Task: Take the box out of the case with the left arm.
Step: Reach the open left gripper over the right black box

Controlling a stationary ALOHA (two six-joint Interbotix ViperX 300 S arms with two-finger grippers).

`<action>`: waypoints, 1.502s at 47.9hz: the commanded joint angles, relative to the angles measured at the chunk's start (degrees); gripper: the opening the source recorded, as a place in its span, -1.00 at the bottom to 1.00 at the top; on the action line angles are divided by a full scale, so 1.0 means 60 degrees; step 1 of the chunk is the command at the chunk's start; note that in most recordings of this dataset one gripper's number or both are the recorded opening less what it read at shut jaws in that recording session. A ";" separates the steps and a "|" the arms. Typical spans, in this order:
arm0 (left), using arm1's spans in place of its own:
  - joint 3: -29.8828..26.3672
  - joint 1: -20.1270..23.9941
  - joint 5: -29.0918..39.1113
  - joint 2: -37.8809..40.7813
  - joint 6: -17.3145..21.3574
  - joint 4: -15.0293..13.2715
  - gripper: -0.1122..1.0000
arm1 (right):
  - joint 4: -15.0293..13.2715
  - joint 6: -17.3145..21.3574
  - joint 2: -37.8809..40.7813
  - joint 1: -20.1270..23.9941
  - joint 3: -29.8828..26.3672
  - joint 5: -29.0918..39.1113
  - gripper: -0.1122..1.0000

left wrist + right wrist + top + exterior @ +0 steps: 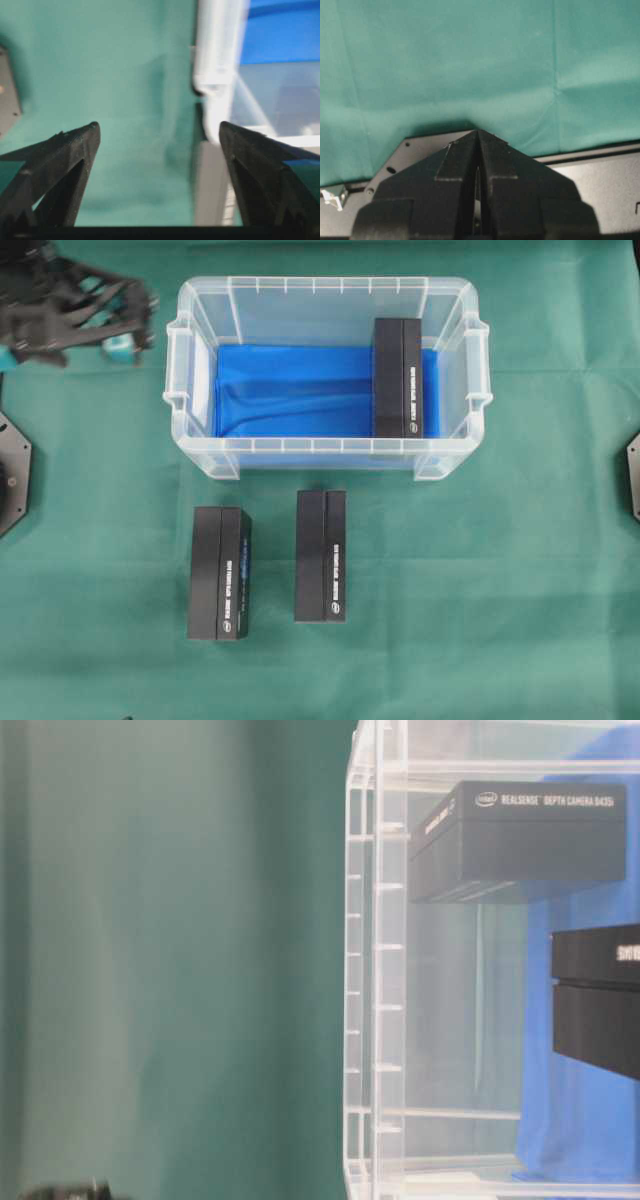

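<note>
The case [320, 285] is a clear tub with a blue lining [300, 390], standing at the back middle of the green cloth. One black box [398, 378] stands on edge inside it, against its right end. My left gripper [135, 325], lattice-framed with teal pads, hovers blurred just outside the case's left end, open and empty. In the left wrist view its fingers are spread wide [158, 127] over the cloth, with the case's rim [217, 60] beside the right finger. My right gripper [478, 132] is shut and empty above its base plate, out of the overhead view.
Two more black boxes [220, 572] [321, 555] lie on the cloth in front of the case. Black base plates sit at the left edge [10, 475] and the right edge [632, 475]. The table-level view shows the case wall [385, 970] with a black box [520, 840] behind it.
</note>
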 commanded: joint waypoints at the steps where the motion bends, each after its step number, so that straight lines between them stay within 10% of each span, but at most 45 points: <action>1: -0.1025 -0.0088 -0.0029 0.0527 0.0000 -0.0015 0.88 | -0.0029 0.0000 0.0029 0.0000 -0.0103 -0.0073 -0.80; 49: -0.8936 -0.1084 0.0044 0.7251 0.0601 -0.0029 0.87 | -0.0293 -0.0059 0.0015 0.0000 0.0088 -0.0073 -0.80; 72: -0.9360 -0.1025 0.0000 0.7983 0.0498 -0.0044 0.87 | -0.0308 -0.0073 0.0015 0.0000 0.0103 -0.0073 -0.80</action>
